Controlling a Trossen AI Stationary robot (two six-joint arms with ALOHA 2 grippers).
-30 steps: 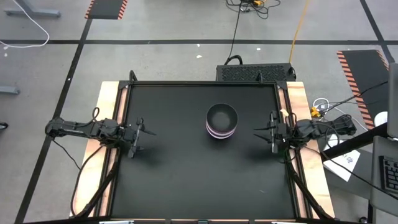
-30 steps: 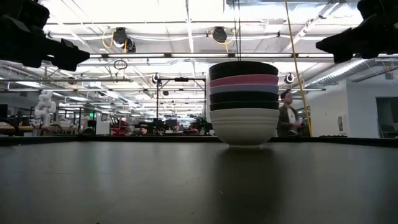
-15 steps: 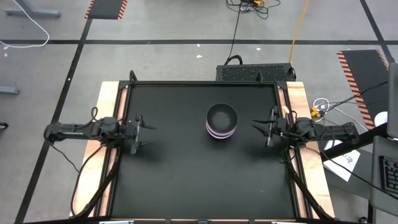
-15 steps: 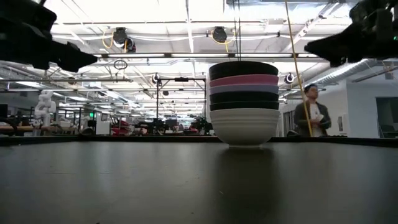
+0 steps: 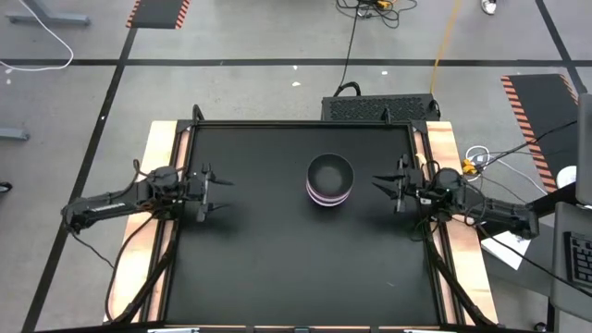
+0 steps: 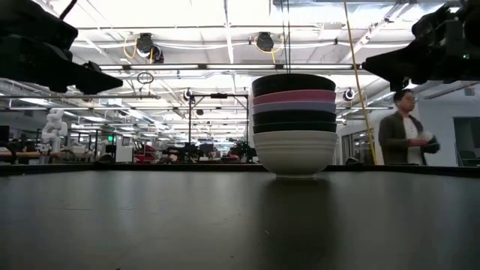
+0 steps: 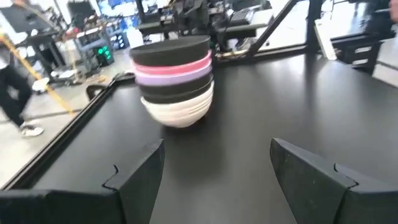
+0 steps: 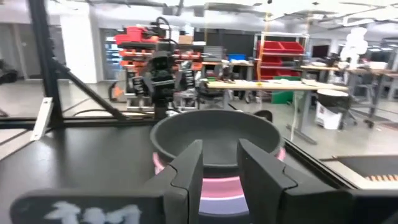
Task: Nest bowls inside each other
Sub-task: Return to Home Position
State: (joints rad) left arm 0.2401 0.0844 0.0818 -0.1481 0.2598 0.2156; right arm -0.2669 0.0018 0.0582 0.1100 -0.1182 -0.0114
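Bright ceiling strip lights (image 6: 225, 22) wash the low view with glare, backlighting the stack of round plastic bowls (image 6: 293, 124); the matte black worktop (image 6: 150, 225) lies dim. The left wrist view is blurred.

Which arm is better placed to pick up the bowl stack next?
Right. The right gripper hangs much nearer the bowl stack than the left gripper does, and its wrist view has the stack right ahead of its fingers.

A person (image 6: 405, 139) stands beyond the black table (image 5: 277, 264).
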